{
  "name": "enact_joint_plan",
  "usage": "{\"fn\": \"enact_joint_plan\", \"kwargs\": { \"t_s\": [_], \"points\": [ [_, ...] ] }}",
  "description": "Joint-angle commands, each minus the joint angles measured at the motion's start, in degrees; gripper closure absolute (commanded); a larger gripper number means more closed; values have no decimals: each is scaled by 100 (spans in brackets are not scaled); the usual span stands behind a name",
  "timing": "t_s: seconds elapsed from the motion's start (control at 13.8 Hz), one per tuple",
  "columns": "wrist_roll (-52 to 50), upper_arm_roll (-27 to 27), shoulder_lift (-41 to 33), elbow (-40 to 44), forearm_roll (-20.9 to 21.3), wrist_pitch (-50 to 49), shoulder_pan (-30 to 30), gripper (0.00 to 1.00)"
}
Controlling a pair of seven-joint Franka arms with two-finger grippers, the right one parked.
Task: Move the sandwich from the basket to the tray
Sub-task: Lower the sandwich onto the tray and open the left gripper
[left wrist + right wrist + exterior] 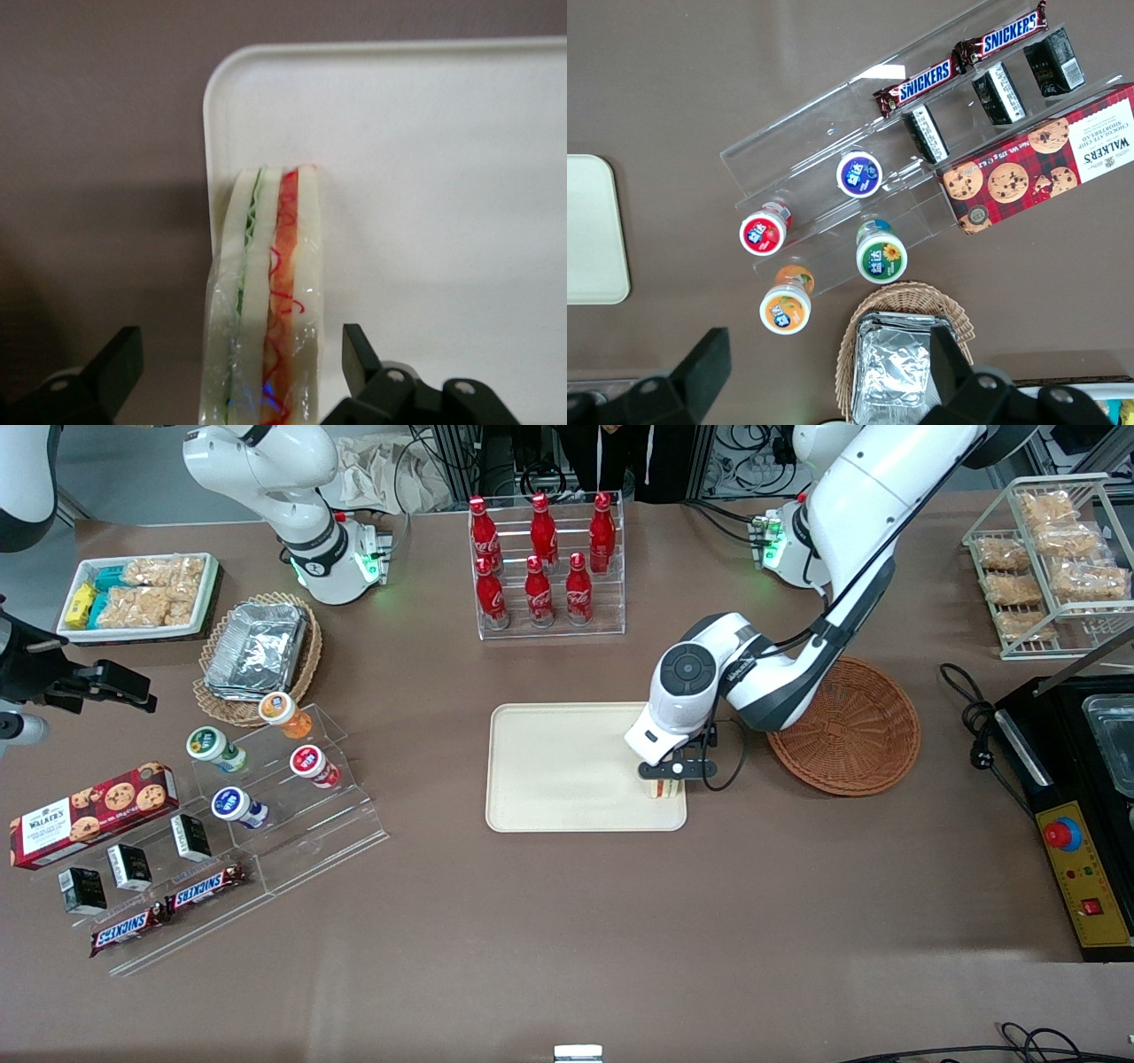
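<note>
I see my gripper low over the tray corner nearest the basket, fingers spread wide, clear of the sandwich standing on the tray rim

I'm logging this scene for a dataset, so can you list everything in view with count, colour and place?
sandwich: 1, white with green and red filling, standing on edge at the tray's corner nearest the basket
tray: 1, cream, table centre
basket: 1, reddish-brown wicker, beside the tray toward the working arm's end
cola bottles: 6, red, clear rack farther from the camera than the tray
foil containers: stack, silver, in a tan wicker basket
yogurt cups: 4, mixed lids, acrylic stand
Snickers bars: 2, brown, stand's lowest step
cookie box: 1, red, on the stand's top step
gripper: 1, black, open, fingers either side of the sandwich without touching
</note>
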Motion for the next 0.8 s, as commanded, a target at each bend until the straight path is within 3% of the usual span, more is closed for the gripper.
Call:
{"fn": "enact_joint_plan", "kwargs": {
  "t_s": [0.0,0.36,0.73],
  "points": [
    [-125,70,-534,27,-107,-239,-87,0],
    [102,122,-1343,124,-564,-960,27,0],
    [1840,877,-2213,54,-1495,-1706,106,0]
  ]
}}
